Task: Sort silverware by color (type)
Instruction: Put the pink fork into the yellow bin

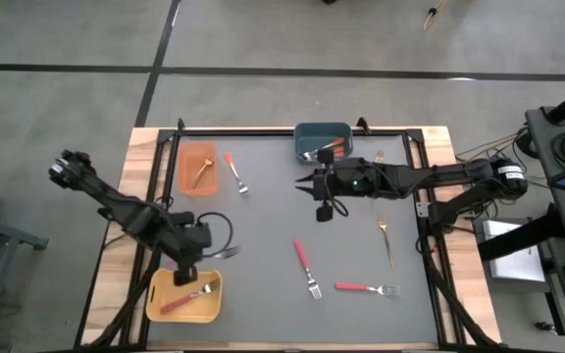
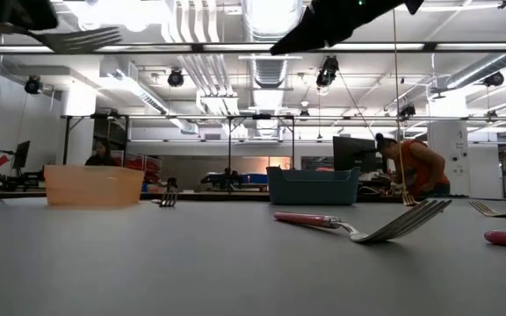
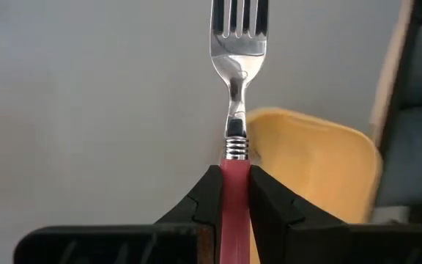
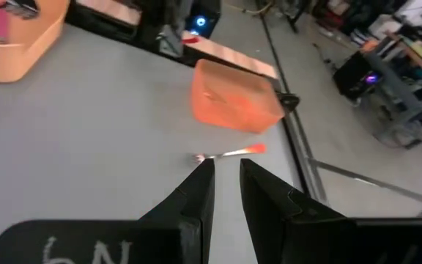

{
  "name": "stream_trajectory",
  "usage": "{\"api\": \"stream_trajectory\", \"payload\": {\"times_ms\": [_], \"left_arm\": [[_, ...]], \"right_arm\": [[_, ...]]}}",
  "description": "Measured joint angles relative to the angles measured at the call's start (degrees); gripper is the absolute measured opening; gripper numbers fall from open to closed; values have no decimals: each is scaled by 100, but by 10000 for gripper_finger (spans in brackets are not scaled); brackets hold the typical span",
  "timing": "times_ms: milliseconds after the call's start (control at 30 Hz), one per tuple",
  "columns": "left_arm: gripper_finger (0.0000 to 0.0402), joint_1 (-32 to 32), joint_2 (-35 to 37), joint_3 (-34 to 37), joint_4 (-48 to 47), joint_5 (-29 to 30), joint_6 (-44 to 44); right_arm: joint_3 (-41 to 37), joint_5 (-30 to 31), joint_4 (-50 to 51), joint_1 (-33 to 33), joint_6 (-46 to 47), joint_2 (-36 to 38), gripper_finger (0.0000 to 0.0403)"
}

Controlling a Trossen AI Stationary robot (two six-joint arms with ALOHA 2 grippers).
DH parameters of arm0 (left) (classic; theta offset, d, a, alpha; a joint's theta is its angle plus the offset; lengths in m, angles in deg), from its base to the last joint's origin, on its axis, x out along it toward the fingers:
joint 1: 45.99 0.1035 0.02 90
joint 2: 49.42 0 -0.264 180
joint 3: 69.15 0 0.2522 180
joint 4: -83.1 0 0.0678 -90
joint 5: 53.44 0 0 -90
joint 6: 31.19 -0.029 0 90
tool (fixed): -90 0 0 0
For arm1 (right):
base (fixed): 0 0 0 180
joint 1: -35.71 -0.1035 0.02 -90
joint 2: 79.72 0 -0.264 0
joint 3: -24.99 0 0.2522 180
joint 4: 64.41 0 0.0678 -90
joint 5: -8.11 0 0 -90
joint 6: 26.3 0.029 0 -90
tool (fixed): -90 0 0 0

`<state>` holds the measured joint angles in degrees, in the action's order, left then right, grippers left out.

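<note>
While the left gripper [image 3: 233, 202] pinches a pink-handled fork [image 3: 237, 110] just above the yellow bin [image 1: 160, 294], the right gripper [image 4: 226, 183] hovers beside the blue-grey bin [image 1: 307, 129], fingers nearly together, holding nothing.

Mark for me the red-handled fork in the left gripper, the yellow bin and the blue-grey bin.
red-handled fork [image 3: 234, 205]: left wrist view, on the handle between the fingers.
yellow bin [image 1: 157, 290]: high view, on the floor near its left wall.
blue-grey bin [image 1: 307, 136]: high view, on the floor near its left rim.
</note>
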<state>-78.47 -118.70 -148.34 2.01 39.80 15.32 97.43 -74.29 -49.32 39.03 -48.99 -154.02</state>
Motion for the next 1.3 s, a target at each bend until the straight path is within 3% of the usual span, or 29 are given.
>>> {"api": "stream_trajectory", "payload": {"times_ms": [300,567,833,967,1300], "left_arm": [[30,-671,382,0,-131,-172,1792],[28,-1386,91,0,1,-1139,3585],[29,-1391,-385,0,46,-1175,3680],[29,-1466,-651,0,77,-1278,3634],[29,-1466,-974,0,244,-1601,3694]], "right_arm": [[0,0,-86,669,-53,-13,58],[0,4,-77,1091,-281,-13,58],[-12,-37,-46,1125,-730,-13,58],[-245,-399,-48,1125,-698,-15,58],[-421,-449,-637,1229,-1419,1,58]]}}
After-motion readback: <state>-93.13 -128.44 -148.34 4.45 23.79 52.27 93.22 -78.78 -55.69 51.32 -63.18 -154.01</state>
